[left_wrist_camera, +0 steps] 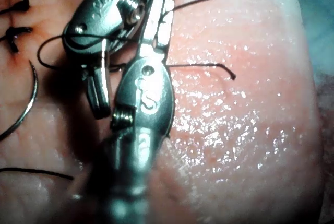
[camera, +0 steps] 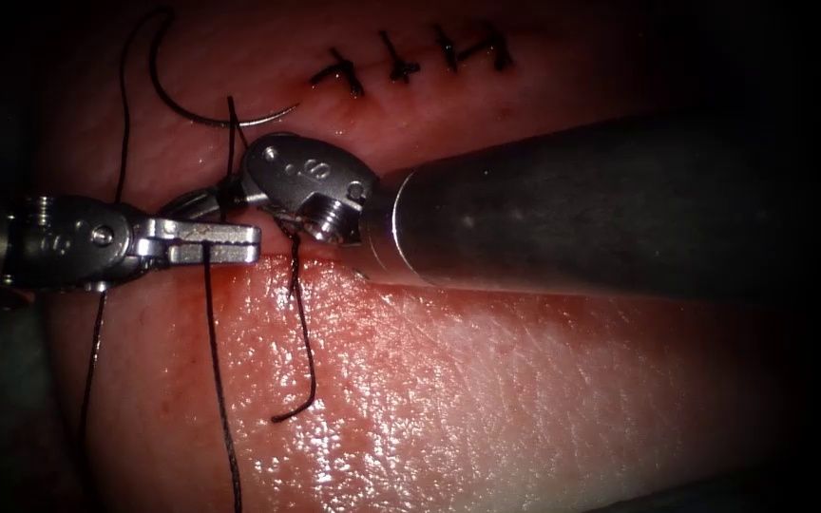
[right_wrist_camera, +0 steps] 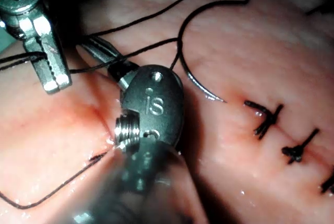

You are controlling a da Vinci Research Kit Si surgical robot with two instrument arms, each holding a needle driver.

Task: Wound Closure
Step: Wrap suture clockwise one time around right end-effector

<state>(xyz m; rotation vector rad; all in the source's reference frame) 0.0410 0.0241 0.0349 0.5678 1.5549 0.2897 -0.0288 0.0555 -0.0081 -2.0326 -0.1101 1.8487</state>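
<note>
The curved steel needle (camera: 192, 104) lies free on the pale pink tissue (camera: 486, 380), above both tools and left of the black knotted stitches (camera: 410, 62). The left tool (camera: 216, 242) pinches the dark braided thread (camera: 216, 361). The right tool (camera: 206, 201) has thread wrapped around it; jaw state undeterminable. Open tissue lies below.

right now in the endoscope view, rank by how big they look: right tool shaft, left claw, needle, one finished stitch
1. right tool shaft, though it sits nearest the camera
2. needle, lying free on the tissue
3. left claw, shut on thread
4. stitch
</note>
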